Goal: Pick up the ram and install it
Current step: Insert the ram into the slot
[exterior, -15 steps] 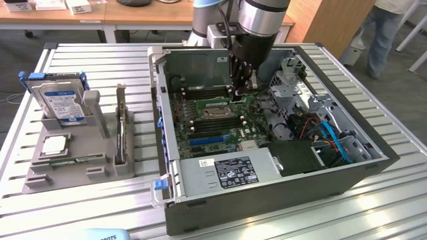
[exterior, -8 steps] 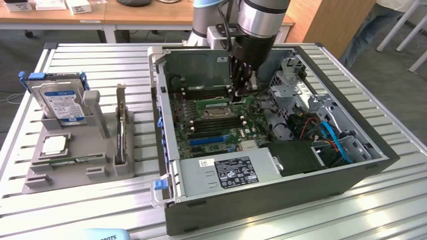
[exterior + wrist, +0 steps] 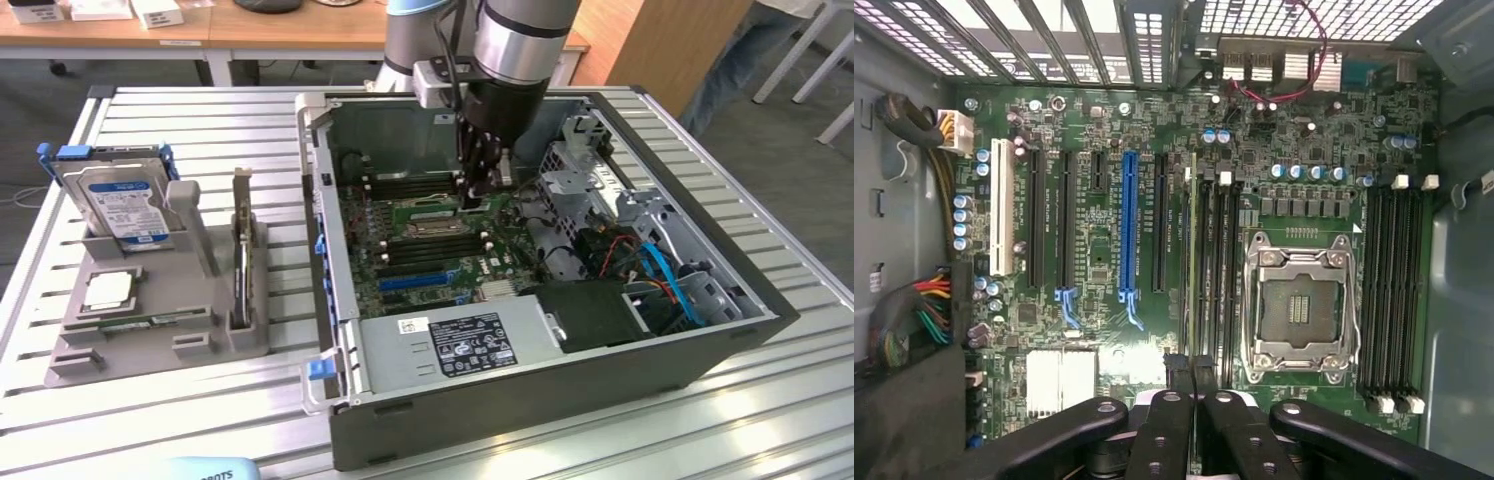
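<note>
The ram [image 3: 1192, 250] appears edge-on as a thin green strip lying along the memory slots [image 3: 1219, 280], beside the open processor socket [image 3: 1299, 300]. My gripper [image 3: 1190, 372] is shut on the ram's near end, its two black fingertips [image 3: 1176, 372] pressed close together. Whether the stick is seated in its slot or just above it I cannot tell. From the exterior view, my gripper [image 3: 471, 198] reaches straight down into the open computer case [image 3: 534, 400], over the motherboard's slots close to the socket [image 3: 434, 225].
A grey holder [image 3: 147, 350] stands on the slatted table at the exterior view's left, carrying a hard drive [image 3: 120, 200], a square silver chip [image 3: 107, 290], an upright card [image 3: 240, 260] and a small green board [image 3: 140, 322]. Drive cages and blue cables [image 3: 674, 280] crowd the case's right side.
</note>
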`<state>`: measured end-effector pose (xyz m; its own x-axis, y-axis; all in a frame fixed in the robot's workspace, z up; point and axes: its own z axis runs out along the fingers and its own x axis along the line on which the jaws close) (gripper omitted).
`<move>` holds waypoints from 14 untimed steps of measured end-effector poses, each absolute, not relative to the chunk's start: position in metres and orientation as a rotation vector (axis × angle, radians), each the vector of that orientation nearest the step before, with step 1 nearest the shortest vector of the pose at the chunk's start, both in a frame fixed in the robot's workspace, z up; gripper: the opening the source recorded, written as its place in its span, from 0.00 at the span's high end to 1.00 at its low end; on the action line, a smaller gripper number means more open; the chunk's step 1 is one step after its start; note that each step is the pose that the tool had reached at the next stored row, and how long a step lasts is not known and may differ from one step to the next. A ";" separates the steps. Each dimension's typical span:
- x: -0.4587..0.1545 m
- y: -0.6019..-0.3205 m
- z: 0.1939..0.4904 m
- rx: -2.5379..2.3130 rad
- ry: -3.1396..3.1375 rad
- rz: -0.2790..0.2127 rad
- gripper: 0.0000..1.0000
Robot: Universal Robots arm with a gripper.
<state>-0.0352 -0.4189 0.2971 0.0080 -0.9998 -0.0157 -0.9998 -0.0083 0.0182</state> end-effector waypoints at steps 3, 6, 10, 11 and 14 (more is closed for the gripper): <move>-0.035 -0.419 0.294 2.229 -2.211 -0.038 0.88; -0.035 -0.419 0.291 2.229 -2.211 -0.038 0.88; -0.035 -0.419 0.288 2.229 -2.211 -0.038 0.88; -0.035 -0.419 0.287 2.229 -2.211 -0.038 0.88; -0.035 -0.419 0.284 2.229 -2.211 -0.038 0.88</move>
